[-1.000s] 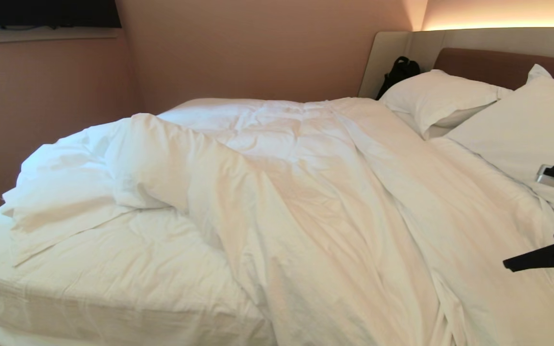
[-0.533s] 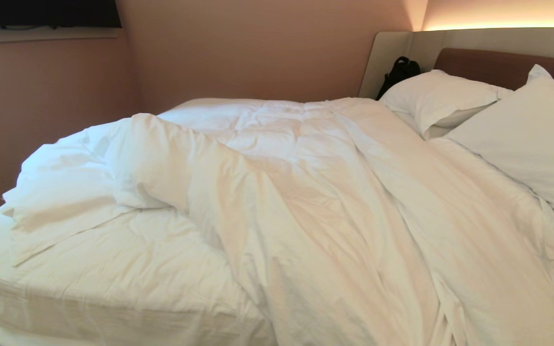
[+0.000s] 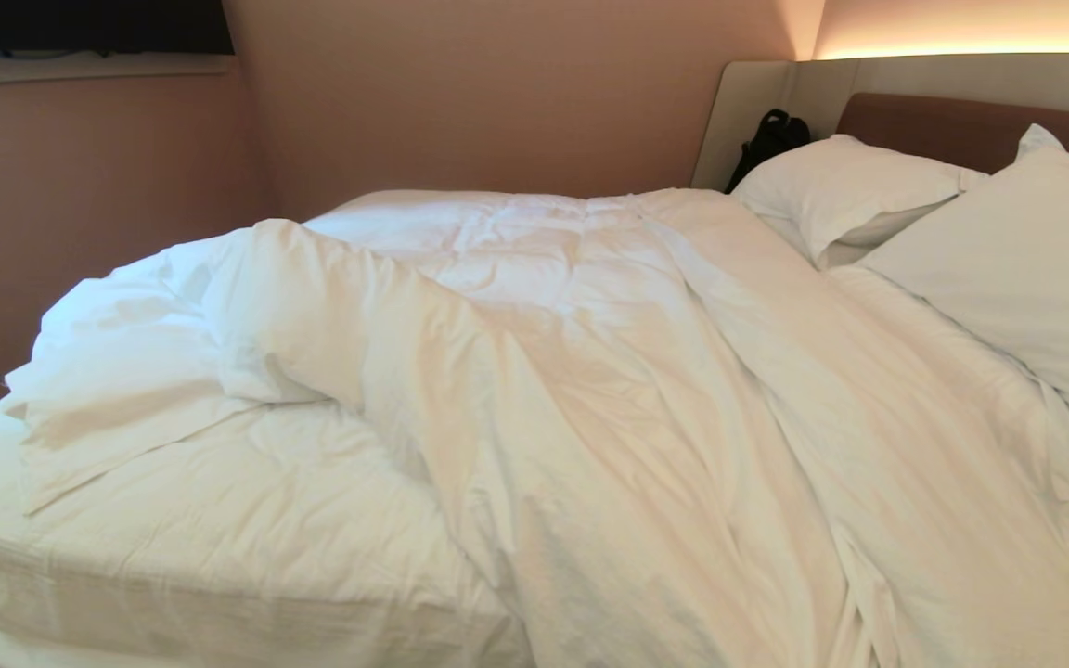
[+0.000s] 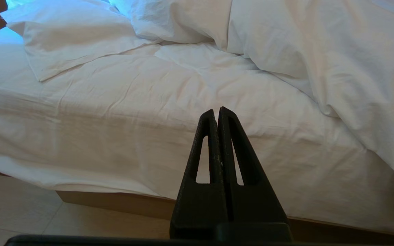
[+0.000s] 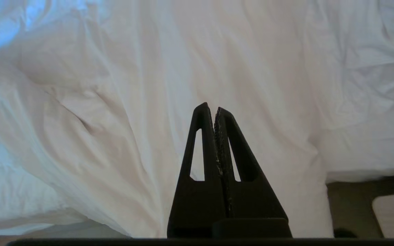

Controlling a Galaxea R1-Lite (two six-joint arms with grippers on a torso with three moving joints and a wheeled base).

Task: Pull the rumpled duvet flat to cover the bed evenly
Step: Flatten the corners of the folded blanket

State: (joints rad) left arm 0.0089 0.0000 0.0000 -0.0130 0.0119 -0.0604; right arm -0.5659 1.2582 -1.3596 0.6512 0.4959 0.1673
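The duvet (image 3: pixel 609 390) lies rumpled in a thick diagonal ridge across the bed (image 3: pixel 219 520), bunched at the far left, and it hangs over the near right edge. The mattress sheet is bare at the near left. Neither gripper shows in the head view. My left gripper (image 4: pixel 216 111) is shut and empty, held off the bed's near side facing the sheet (image 4: pixel 132 112), with the duvet (image 4: pixel 320 51) beyond it. My right gripper (image 5: pixel 211 107) is shut and empty in front of the hanging folds of the duvet (image 5: pixel 149 85).
Two white pillows (image 3: pixel 850 186) (image 3: pixel 1026 269) lean at the brown headboard (image 3: pixel 961 130). A black bag (image 3: pixel 769 139) sits in the far corner. The wall runs along the bed's far side. The brown plinth (image 4: pixel 115 201) and pale floor (image 4: pixel 12 212) lie below the mattress.
My right arm, which showed at the right edge of the head view one second ago, has drawn back out of that view. The duvet has not moved.
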